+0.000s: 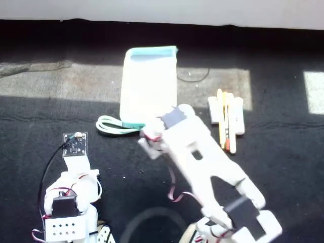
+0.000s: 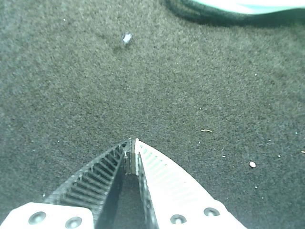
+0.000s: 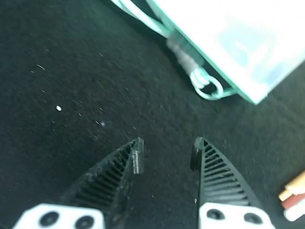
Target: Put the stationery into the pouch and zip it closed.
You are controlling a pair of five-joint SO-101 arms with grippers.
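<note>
Risk: the right gripper (image 3: 167, 155), jaws apart and empty at the near edge of the pouch (image 1: 149, 86), may drag it, since nothing pins it. The stationery (image 1: 227, 119) lies outside, right of the pouch. The left gripper (image 2: 132, 148), jaws together and empty, sits folded near left.

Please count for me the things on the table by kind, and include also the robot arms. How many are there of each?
Pouch: 1
Strap loop: 1
Stationery pieces: about 4; they lie tight together, so the count is not sure
Robot arms: 2, left arm and right arm
Total: about 8
</note>
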